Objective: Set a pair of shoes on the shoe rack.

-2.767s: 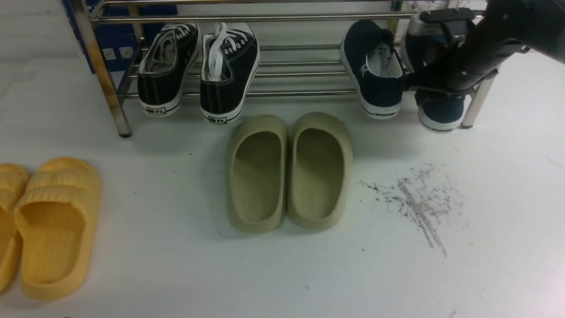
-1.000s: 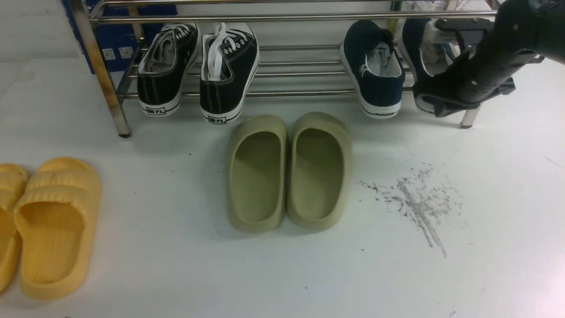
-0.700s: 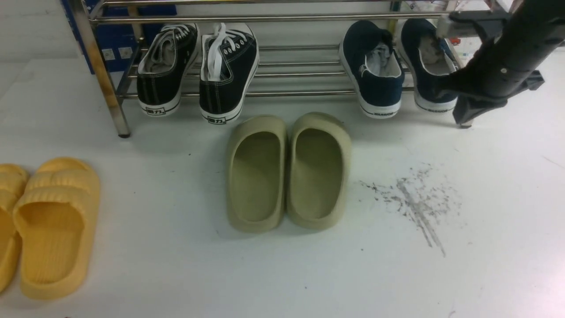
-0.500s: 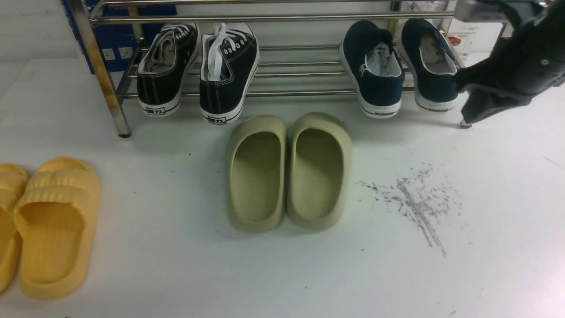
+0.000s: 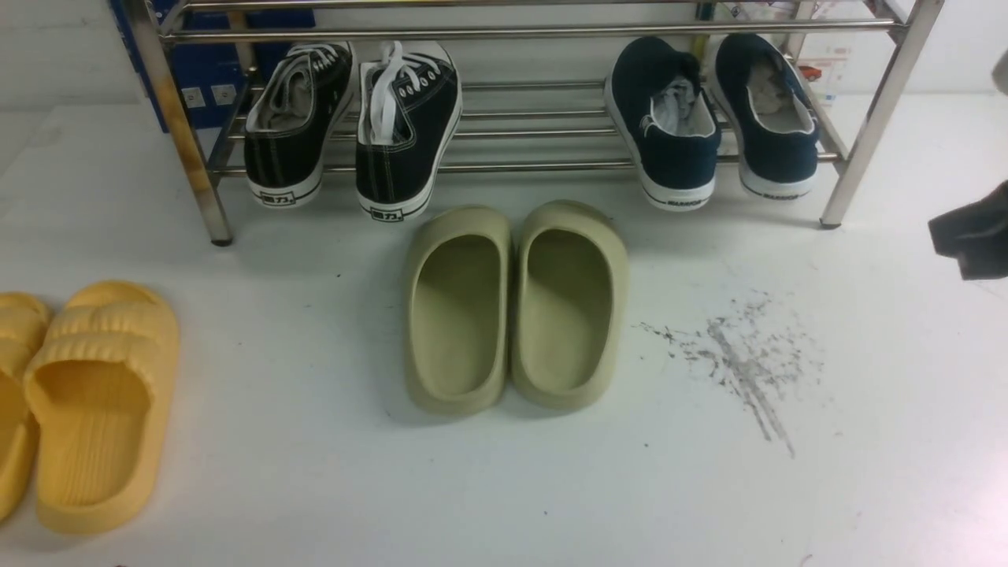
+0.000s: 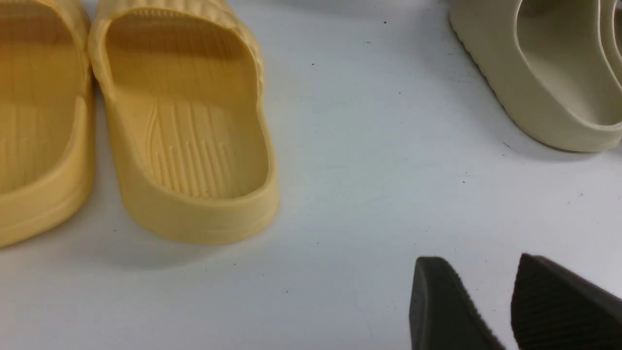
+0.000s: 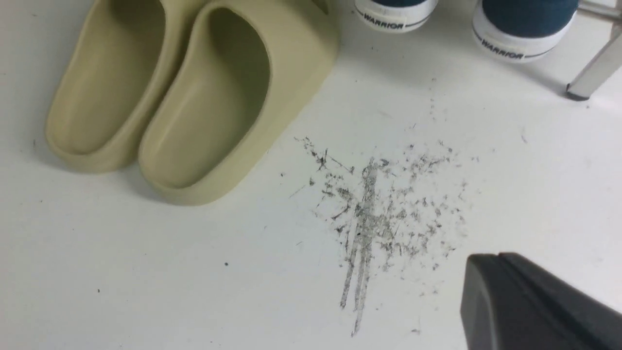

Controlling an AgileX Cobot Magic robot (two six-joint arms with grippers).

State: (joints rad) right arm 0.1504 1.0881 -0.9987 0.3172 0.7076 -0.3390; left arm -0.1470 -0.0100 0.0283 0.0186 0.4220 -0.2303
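Both navy slip-on shoes rest on the silver shoe rack (image 5: 535,166) at its right end, heels toward me: one (image 5: 669,118) and the other (image 5: 773,110) side by side. Their white heels show in the right wrist view (image 7: 393,12) (image 7: 522,29). My right gripper (image 5: 967,235) is at the far right edge, away from the rack and high over the floor. In the right wrist view (image 7: 491,260) its fingers are pressed together and empty. My left gripper (image 6: 478,262) is open and empty above bare floor, out of the front view.
Black lace-up sneakers (image 5: 354,118) sit on the rack's left part. Olive slides (image 5: 516,307) lie on the floor in front of the rack. Yellow slides (image 5: 94,402) lie at the left. Grey scuff marks (image 5: 740,354) are on the floor. The rack's right leg (image 5: 866,134) slants down.
My right arm let go of the second navy shoe on the rack and drew back to the right edge. The shoe stays on the rails.
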